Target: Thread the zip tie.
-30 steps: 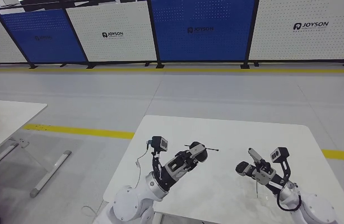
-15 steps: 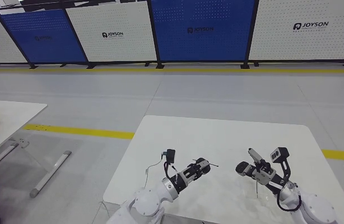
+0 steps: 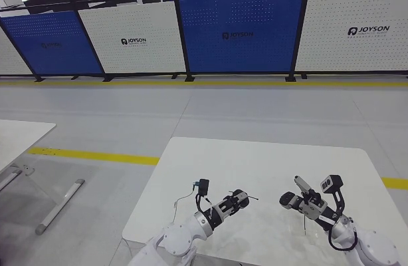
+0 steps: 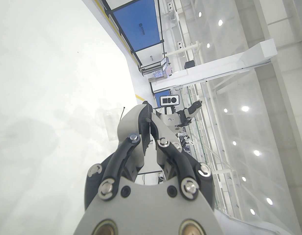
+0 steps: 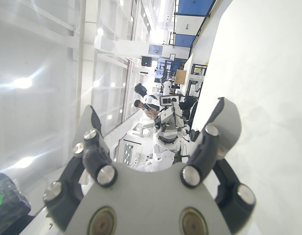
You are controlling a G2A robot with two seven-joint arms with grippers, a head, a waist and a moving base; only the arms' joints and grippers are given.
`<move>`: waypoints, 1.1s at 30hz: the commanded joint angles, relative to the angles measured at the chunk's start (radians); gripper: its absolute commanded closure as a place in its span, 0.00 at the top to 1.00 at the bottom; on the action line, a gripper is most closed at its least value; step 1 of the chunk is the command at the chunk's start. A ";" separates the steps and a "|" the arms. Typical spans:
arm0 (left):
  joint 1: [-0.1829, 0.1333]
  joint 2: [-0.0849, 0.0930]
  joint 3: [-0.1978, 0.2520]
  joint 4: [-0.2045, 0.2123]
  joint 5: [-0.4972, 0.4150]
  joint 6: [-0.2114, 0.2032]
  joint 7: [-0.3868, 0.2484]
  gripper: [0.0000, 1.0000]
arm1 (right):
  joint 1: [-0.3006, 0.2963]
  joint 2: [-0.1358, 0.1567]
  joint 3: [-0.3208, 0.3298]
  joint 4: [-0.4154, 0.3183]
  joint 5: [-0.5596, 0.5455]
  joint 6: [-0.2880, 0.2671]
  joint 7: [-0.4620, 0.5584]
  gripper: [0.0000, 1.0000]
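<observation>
I see my left gripper [image 3: 241, 197] low over the white rectangular table [image 3: 270, 156]. Its jaws are pressed together on the thin black plastic zip tie [image 3: 252, 197], and a short end of the tie sticks out past the fingertips, toward the right arm. My right gripper [image 5: 157, 108] is well apart from it, over the right part of the table. Its fingers are spread wide with nothing between them.

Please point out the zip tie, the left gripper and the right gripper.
zip tie [image 3: 252, 197]: top view, its thin free end.
left gripper [image 4: 148, 113]: left wrist view, between shut fingertips.
right gripper [image 5: 156, 104]: right wrist view, between open fingertips.
</observation>
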 commanded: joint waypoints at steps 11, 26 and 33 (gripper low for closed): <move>0.000 0.000 0.000 0.000 0.000 0.000 0.000 0.00 | 0.000 0.000 0.000 0.000 0.000 0.000 0.000 1.00; 0.052 0.008 -0.033 -0.043 -0.036 -0.140 -0.018 0.00 | 0.000 0.000 0.000 0.000 0.000 0.000 0.000 1.00; 0.052 0.008 -0.033 -0.043 -0.036 -0.140 -0.018 0.00 | 0.000 0.000 0.000 0.000 0.000 0.000 0.000 1.00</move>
